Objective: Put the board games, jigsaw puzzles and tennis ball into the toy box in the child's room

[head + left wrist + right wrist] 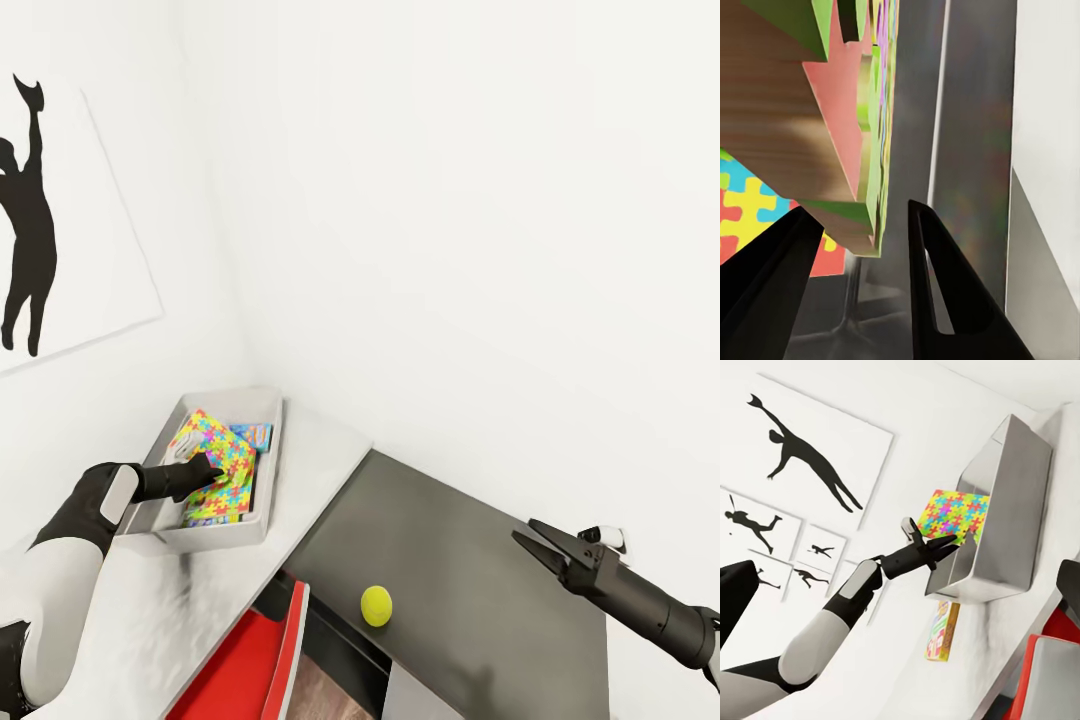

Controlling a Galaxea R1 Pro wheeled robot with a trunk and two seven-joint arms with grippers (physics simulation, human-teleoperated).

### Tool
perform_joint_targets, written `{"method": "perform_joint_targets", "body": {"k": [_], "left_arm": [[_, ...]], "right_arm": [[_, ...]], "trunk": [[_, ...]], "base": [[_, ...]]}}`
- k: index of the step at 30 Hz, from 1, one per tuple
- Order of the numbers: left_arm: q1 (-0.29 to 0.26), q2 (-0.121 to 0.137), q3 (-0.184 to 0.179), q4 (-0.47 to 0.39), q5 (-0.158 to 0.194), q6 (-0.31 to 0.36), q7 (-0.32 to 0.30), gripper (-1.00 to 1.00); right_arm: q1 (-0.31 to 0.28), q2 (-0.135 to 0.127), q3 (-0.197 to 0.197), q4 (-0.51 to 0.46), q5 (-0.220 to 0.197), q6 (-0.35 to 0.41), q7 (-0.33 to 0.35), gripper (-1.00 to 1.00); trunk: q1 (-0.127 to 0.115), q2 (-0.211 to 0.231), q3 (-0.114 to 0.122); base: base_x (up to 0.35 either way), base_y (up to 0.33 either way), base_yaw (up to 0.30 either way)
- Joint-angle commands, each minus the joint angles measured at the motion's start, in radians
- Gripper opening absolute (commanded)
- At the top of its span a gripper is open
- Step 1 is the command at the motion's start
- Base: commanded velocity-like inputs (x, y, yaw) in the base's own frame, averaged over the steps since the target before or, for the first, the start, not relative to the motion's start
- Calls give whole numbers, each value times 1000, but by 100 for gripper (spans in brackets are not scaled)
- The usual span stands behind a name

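One toy box (266,478) stands on the white counter (310,470) in the corner of the room, against the wall. In the head view two jigsaw puzzles show in it: one (212,455) leaning tilted across the box, another (222,506) lying flat beneath it. One light blue board game (252,436) lies in the box's far end. One tennis ball (376,605) rests on the lower dark grey cabinet (480,580), well apart from the box. One red and white chair stands below the counter's edge. In the right wrist view one more printed board game (941,631) lies on the counter just beside the toy box.

The left pincer (205,468) is over the box with its fingers parted. In the left wrist view the tilted puzzle's edge sits between the two dark fingers (937,292), close to one of them; whether they touch it cannot be told, and the gap looks wider than the slab.

The right pincer (530,538) hovers over the grey cabinet with its fingers slightly apart, holding nothing.
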Motion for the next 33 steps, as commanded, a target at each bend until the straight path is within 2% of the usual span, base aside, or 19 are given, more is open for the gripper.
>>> {"method": "perform_joint_targets", "body": {"k": [1, 6, 7, 33], "left_arm": [[-1, 0, 4, 0, -4, 6, -6, -100], [-1, 0, 4, 0, -4, 6, -8, -100], [-1, 0, 4, 0, -4, 6, -8, 100], [-1, 5, 4, -3, -4, 8, -20, 100]], "right_arm": [[-1, 0, -1, 0, 3, 3, 5, 100], [-1, -1, -1, 0, 3, 3, 6, 100], [-1, -1, -1, 0, 3, 3, 6, 100], [-1, 1, -1, 0, 2, 3, 7, 100]], "trunk": [[1, -2, -2], [1, -2, -2], [1, -2, -2], [1, -2, -2]], "base": [[0, 0, 0], [0, 0, 0], [0, 0, 0], [0, 0, 0]]}}
